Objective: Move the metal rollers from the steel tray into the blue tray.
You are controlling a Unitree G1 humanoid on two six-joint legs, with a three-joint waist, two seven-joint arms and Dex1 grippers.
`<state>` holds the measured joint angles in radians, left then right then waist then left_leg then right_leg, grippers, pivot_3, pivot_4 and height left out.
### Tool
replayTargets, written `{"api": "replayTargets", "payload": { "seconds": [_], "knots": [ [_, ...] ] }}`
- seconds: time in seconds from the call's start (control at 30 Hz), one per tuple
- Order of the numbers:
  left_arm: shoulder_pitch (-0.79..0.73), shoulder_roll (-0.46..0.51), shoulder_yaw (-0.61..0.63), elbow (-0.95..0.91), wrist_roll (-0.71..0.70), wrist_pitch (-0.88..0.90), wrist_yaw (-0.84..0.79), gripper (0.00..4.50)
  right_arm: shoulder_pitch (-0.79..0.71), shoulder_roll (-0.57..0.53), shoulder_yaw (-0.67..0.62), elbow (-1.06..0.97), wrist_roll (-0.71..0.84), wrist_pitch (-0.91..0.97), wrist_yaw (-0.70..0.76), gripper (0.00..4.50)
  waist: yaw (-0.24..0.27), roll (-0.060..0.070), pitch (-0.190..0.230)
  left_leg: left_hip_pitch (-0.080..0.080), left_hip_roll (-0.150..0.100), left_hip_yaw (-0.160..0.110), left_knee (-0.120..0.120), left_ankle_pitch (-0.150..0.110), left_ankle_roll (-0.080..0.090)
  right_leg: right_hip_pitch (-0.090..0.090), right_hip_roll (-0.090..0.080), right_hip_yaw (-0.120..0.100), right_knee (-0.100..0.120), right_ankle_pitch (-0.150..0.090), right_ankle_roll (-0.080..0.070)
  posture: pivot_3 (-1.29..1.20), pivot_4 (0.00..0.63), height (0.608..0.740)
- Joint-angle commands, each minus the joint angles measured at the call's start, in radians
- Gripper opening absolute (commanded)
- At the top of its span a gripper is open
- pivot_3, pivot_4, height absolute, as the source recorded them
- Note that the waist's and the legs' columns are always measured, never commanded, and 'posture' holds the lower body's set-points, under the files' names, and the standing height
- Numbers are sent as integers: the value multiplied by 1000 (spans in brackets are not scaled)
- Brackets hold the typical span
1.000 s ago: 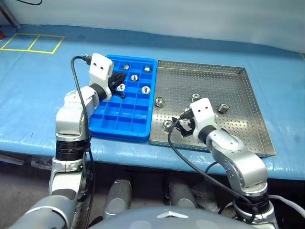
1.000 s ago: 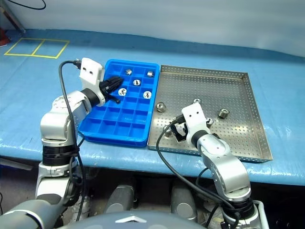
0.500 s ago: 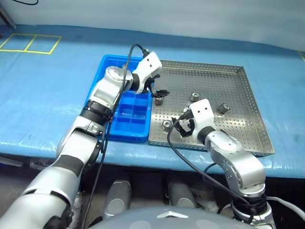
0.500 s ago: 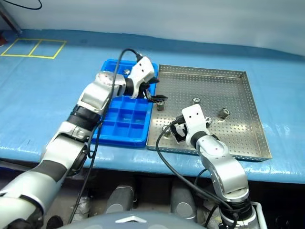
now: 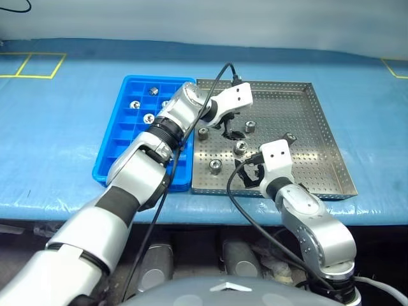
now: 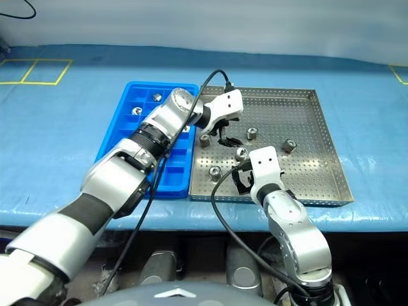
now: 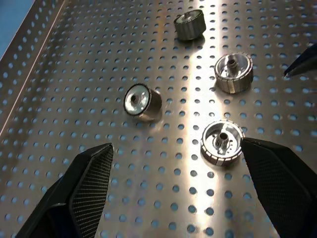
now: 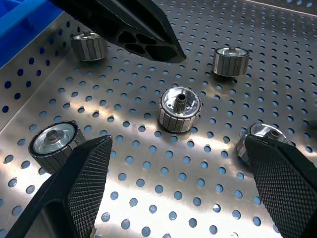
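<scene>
Both grippers wide open, empty, over steel tray [image 5: 306, 121]

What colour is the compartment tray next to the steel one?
Bright blue; the blue tray shows best in the left eye view.

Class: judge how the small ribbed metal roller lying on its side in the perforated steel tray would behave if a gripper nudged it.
The small ribbed metal roller lies tipped on its curved side, so a nudge would probably roll it across the perforated steel tray. Shiny metal suggests it is rigid, fairly heavy for its size, and perhaps slippery, though the ribs may help grip.
</scene>
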<state>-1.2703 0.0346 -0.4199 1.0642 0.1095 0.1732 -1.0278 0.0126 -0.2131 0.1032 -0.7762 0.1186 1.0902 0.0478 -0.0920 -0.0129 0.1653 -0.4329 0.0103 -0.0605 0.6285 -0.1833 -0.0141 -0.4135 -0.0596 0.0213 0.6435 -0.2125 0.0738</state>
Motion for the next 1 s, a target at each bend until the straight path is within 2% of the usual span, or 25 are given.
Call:
{"api": "replayTargets", "payload": {
  "seconds": [0.03,0.43,0.57,0.73,0.77,1.0],
  "knots": [
    [1,-30,4,11,24,-32,-7,4485,6,3,-27,-56,-12,-21,-11,4500,-9,0,0,0,0,0,0,0,0,0,0,0,0,0,0,-219,150,740],
    [90,-85,-21,45,117,-18,77,4485,14,0,-33,-70,-22,-9,-8,4500,-41,0,0,1,0,0,0,0,0,0,0,1,1,1,1,-227,150,740],
    [108,-99,-20,61,140,-13,115,3606,10,-2,-34,-70,-23,-7,-6,4500,-42,0,0,1,0,0,0,0,0,0,0,1,1,1,2,-226,150,740],
    [111,-105,-2,72,145,-9,136,1844,10,-3,-36,-68,-23,-7,-5,4500,-42,0,0,1,0,0,0,0,0,0,0,1,1,1,2,-227,150,740],
    [111,-104,6,71,140,-7,137,1698,10,-3,-37,-68,-23,-6,-5,4500,-42,0,0,1,0,0,0,0,0,0,0,1,1,1,3,-225,150,740],
    [97,-75,89,10,91,6,141,1707,3,-5,-37,-62,-21,-6,-1,4500,-40,0,0,1,0,0,0,0,0,0,0,1,1,1,3,-195,150,740]
  ]
}}
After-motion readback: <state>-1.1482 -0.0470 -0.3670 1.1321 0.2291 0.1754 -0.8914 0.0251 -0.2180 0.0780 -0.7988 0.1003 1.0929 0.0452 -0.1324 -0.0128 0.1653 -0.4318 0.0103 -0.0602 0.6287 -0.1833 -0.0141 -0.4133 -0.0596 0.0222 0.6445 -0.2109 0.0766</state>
